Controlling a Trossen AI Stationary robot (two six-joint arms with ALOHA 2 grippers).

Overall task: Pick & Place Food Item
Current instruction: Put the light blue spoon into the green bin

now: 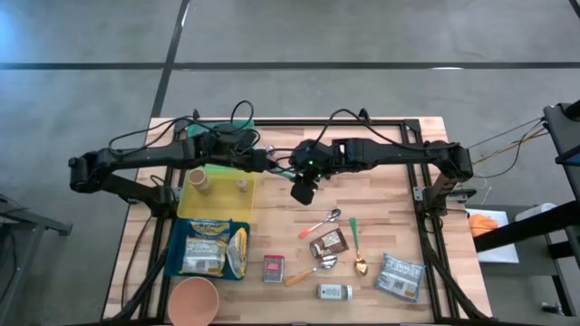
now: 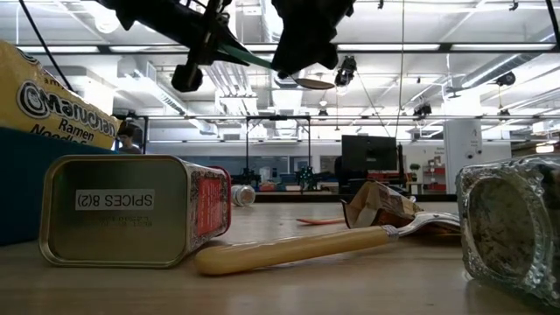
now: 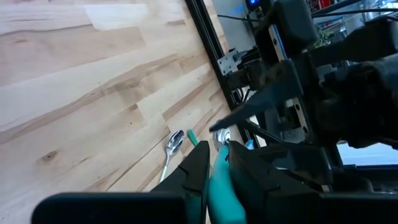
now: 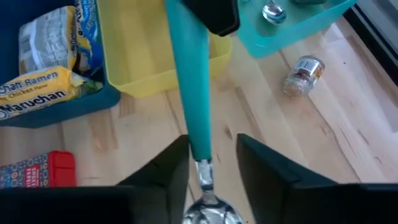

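Holding ramen pkts (image 1: 210, 248): blue bin (image 1: 172, 237)

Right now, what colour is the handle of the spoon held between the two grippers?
Teal, on the spoon with a silver bowl; the right wrist view shows it best.

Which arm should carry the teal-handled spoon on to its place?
Left. The left gripper is shut on the teal-handled metal spoon by its handle, mid-air. The right gripper has its fingers apart on either side of the spoon's neck, not gripping.

2 matte-black jointed arms (image 1: 136, 163), black cables looped over; green LED, prob. status.
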